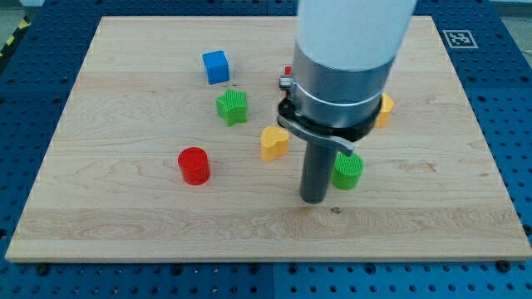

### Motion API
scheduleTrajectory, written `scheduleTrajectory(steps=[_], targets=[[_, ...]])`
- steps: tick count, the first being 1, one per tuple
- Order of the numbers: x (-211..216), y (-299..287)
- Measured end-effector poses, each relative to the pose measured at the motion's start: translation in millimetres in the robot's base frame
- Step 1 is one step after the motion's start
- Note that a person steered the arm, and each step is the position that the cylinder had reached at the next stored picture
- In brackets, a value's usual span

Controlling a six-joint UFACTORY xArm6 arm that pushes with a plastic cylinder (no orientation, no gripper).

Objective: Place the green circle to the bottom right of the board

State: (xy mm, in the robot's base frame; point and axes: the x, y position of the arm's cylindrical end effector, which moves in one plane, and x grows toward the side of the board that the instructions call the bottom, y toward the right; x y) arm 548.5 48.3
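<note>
The green circle (pixel 348 171) is a short round block of bright green colour, with fine vertical ribs on its top. It stands upright on the wooden bench (pixel 125 224), right of the middle and a little toward the view's bottom. The arm's metal collar covers its upper left edge.

My tip (pixel 312 199) is the lower end of a straight dark rod. It rests on the bench just beside the green circle, on the circle's left side; I cannot tell if they touch or if a thin gap stays between them. The arm has no fingers, only this rod, so nothing is held.

Other blocks are on the bench:
- A yellow heart-like block (pixel 274 142) lies left of the rod.
- A green star-shaped block (pixel 233 106) is further to the upper left.
- A blue cube (pixel 215 66) is above the star.
- A red cylinder (pixel 194 164) stands well to the left.
- A yellow block (pixel 385 109) shows partly behind the arm on the right; its shape is hidden.
- A small piece of a red block (pixel 288 71) shows at the arm's left edge.
</note>
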Motion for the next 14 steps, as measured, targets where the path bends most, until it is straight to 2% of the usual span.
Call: scheduleTrajectory(steps=[1, 4, 6, 8, 10, 11, 12, 14], targets=[[-23, 0], [-29, 0], [-30, 38], [-11, 71], [-33, 74], [-26, 85], [2, 98], [30, 115]])
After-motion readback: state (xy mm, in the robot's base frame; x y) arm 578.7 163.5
